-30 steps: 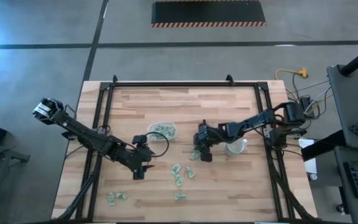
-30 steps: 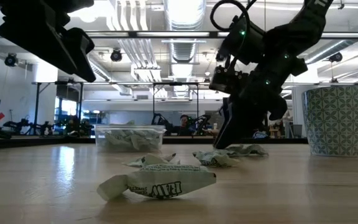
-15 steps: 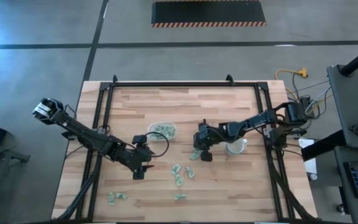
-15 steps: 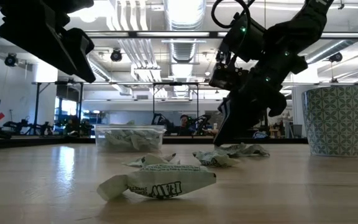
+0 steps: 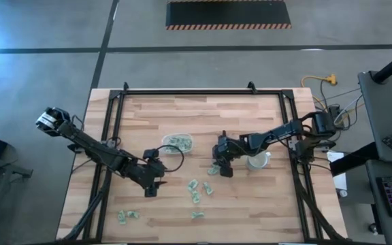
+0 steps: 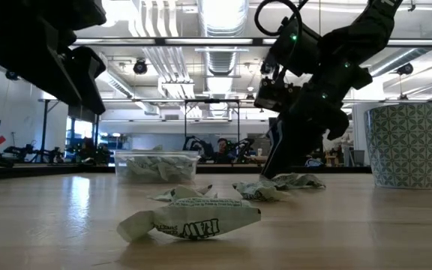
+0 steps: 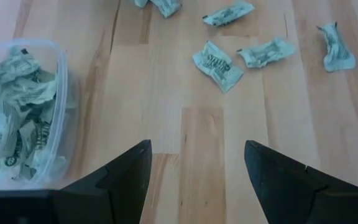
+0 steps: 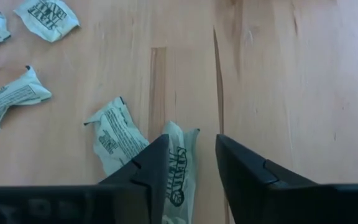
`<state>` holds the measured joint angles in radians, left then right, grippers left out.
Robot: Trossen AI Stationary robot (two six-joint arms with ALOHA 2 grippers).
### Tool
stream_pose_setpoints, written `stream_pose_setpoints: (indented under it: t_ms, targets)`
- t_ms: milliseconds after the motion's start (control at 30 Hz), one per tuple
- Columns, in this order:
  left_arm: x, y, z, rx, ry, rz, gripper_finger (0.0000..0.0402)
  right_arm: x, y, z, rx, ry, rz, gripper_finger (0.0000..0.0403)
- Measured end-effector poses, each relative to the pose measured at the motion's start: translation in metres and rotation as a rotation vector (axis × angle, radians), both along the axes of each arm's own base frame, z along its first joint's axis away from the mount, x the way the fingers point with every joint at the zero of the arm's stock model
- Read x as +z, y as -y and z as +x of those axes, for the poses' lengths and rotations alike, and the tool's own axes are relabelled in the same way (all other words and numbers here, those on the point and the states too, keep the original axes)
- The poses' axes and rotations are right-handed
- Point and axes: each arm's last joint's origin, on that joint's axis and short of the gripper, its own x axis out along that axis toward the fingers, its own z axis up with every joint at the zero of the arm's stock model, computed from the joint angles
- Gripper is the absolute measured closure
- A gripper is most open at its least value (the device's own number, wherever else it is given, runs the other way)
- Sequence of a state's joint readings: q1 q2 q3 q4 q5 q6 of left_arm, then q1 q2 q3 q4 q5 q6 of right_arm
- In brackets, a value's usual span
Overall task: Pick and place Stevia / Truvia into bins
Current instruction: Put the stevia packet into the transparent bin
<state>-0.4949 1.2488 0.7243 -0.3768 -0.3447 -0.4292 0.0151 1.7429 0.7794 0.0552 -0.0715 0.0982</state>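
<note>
So the right gripper (image 8: 188, 163) is sitting low over the middle of the counter (image 5: 237, 116), and compared with a second ago it's barely budging in the high view; in the low view its fingers are staying almost still on the same packet (image 8: 178, 167). Right now the fingers are spread a little with that Stevia packet lying on the wood in the gap, a second packet (image 8: 115, 142) just beside it at about 9 o'clock. Nothing is pinched yet, so my guess is it's retrying a grab that didn't take. The left gripper (image 7: 194, 165) is the one actually moving: it's sliding a bit toward 6 o'clock, fingers spread wide and empty, hovering beside the clear tub (image 7: 59, 118) that's already holding a heap of packets. The patterned cup (image 6: 404, 145) is standing at roughly 3 o'clock of the right gripper. Loose packets are scattered toward 6 o'clock, so plenty left to do. Writing-wise, the nearest packet (image 6: 191, 219) in the low view is showing "RAW", and one packet (image 7: 217, 65) in the left wrist view seems to read "Stevia".
</note>
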Motion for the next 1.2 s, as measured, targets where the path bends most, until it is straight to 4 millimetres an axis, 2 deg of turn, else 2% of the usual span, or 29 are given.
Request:
stream_pose_setpoints:
  t_ms: [200, 500, 667, 867, 1100, 1200]
  targets:
    - [0.0, 0.0, 0.0, 0.007, 0.002, -0.007, 0.0162, 0.0, 0.0, 0.0, 0.0, 0.0, -0.001, 0.028]
    - [0.0, 0.0, 0.0, 0.006, 0.003, -0.008, 0.0162, -0.017, 0.0, 0.003, -0.001, -0.036, -0.007, 0.0311]
    - [0.0, 0.001, 0.0, 0.004, 0.002, -0.007, 0.0162, -0.011, 0.001, 0.002, 0.006, -0.015, -0.049, 0.0335]
    - [0.0, 0.001, 0.0, 0.003, 0.002, -0.007, 0.0162, -0.009, 0.002, 0.002, 0.026, -0.003, -0.084, 0.0386]
    - [-0.001, 0.001, 0.0, 0.003, 0.001, -0.006, 0.0162, -0.005, 0.003, 0.005, 0.004, 0.043, -0.115, 0.0394]
    - [-0.001, 0.001, -0.001, 0.003, 0.0, -0.005, 0.0162, 0.007, 0.004, 0.012, 0.011, 0.094, -0.144, 0.0394]
